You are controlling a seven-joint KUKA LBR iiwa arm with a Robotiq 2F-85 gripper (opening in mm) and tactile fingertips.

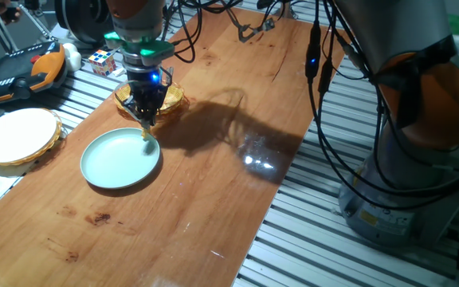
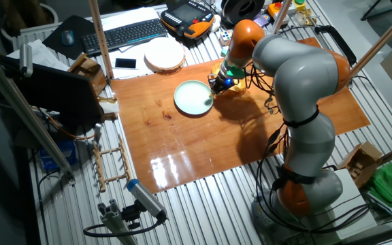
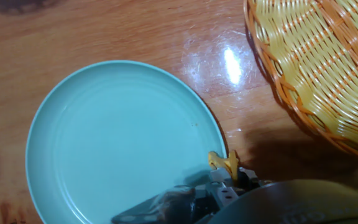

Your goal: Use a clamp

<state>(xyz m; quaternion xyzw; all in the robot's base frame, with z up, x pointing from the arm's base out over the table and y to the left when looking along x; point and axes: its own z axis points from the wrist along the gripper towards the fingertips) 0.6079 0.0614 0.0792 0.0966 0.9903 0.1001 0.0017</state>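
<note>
end effector point(image 1: 146, 127) grasping the yellow clamp point(image 3: 222, 163), poised at the pale green plate's point(image 1: 102, 163) rim; wicker basket point(image 3: 316, 68) just beside on the counter point(image 1: 213, 191)

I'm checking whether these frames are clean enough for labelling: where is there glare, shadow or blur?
One fixed view: white glare on the wooden table, the arm's shadow beside it. Other fixed view: wider glare near the table's front edge. Hand view: a bright spot between the light blue plate and the wicker basket; the gripper is blurred, the yellow clamp sharp.
</note>
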